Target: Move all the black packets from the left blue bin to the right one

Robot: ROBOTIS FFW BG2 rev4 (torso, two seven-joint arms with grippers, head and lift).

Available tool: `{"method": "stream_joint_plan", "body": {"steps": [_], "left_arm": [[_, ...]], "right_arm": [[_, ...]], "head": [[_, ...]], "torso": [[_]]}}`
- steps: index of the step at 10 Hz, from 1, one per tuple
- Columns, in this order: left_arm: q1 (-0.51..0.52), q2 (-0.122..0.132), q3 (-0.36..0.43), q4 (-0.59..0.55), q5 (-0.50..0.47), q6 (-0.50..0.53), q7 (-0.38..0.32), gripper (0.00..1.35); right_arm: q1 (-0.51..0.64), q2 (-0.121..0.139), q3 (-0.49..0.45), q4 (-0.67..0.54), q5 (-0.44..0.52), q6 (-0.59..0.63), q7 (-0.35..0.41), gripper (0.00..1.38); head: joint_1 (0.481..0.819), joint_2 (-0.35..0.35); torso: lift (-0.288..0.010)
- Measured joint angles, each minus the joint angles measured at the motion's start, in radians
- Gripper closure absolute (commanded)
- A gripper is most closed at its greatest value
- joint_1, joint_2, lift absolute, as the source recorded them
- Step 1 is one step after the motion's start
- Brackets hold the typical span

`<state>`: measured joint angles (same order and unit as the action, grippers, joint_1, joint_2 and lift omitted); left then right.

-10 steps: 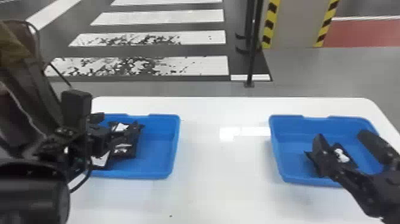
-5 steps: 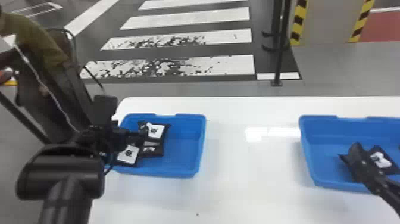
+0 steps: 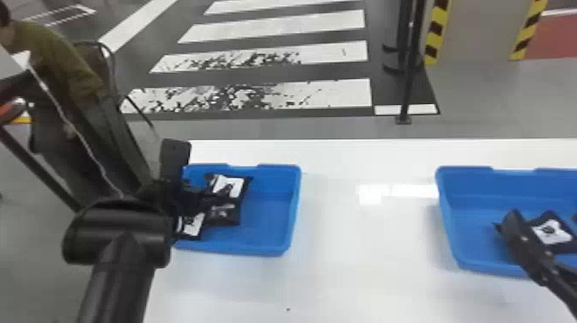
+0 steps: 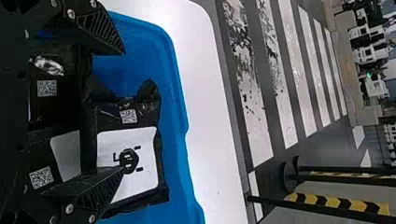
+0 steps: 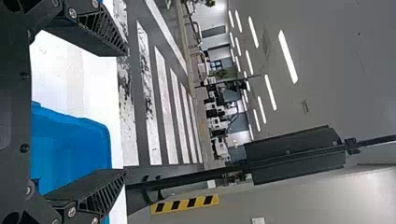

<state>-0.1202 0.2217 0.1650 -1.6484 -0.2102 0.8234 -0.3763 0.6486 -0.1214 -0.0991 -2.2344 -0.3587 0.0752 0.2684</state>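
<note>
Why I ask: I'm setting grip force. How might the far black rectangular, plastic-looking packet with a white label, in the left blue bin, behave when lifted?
The packet looks crumpled at one end, so it may flex. Lying broad side down, it probably won't roll.

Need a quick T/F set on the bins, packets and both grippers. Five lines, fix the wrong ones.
1. The left gripper has its fingers apart. True.
2. The two blue bins stand touching. False: the white table shows between the left bin and the right bin.
3. A black packet with a white label lies in the right bin. True.
4. The right gripper is clamped on a packet. False: the right gripper is open, with nothing between its fingers.
5. More than one black packet lies in the left bin. True.
</note>
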Motion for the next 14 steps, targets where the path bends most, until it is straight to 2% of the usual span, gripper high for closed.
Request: {"method": "stream_joint_plan", "body": {"steps": [1, 2, 3, 4, 5, 7, 9, 11, 14], "left_arm": [[-0.019, 0.002, -0.013, 0.038, 0.007, -0.001, -0.007, 0.55], [-0.032, 0.004, -0.029, 0.063, 0.015, 0.001, -0.014, 1.06], [-0.032, 0.002, -0.04, 0.07, 0.018, -0.012, -0.011, 1.13], [-0.026, -0.003, -0.043, 0.07, 0.018, -0.032, -0.009, 1.13], [-0.021, -0.005, -0.047, 0.062, 0.015, -0.047, -0.011, 1.22], [0.021, -0.009, -0.033, -0.042, -0.01, -0.044, -0.015, 1.21], [0.096, -0.014, 0.011, -0.191, 0.004, -0.027, -0.019, 1.21], [0.188, -0.024, 0.034, -0.357, 0.078, -0.037, -0.03, 1.21], [0.309, -0.061, 0.018, -0.494, 0.273, -0.108, -0.054, 1.21]], "right_arm": [[-0.004, 0.0, 0.005, 0.006, -0.008, 0.001, 0.0, 0.14], [-0.007, 0.0, 0.008, 0.011, -0.015, 0.001, 0.001, 0.14], [-0.008, 0.0, 0.009, 0.017, -0.024, 0.001, 0.003, 0.14], [-0.008, 0.0, 0.009, 0.021, -0.031, 0.001, 0.004, 0.14], [-0.008, 0.0, 0.009, 0.022, -0.034, 0.002, 0.006, 0.14], [-0.008, 0.0, 0.009, 0.024, -0.038, 0.005, 0.006, 0.15], [-0.008, 0.0, 0.009, 0.022, -0.04, 0.006, 0.008, 0.15], [-0.015, 0.0, 0.013, 0.019, -0.046, 0.006, 0.016, 0.15], [-0.058, -0.002, 0.043, 0.053, -0.074, 0.018, 0.064, 0.15]], "head": [[0.695, 0.199], [0.695, 0.191], [0.695, 0.183], [0.695, 0.179], [0.695, 0.173], [0.695, 0.175], [0.695, 0.186], [0.695, 0.168], [0.695, 0.106]], "torso": [[-0.14], [-0.14], [-0.14], [-0.14], [-0.14], [-0.14], [-0.14], [-0.14], [-0.14]]}}
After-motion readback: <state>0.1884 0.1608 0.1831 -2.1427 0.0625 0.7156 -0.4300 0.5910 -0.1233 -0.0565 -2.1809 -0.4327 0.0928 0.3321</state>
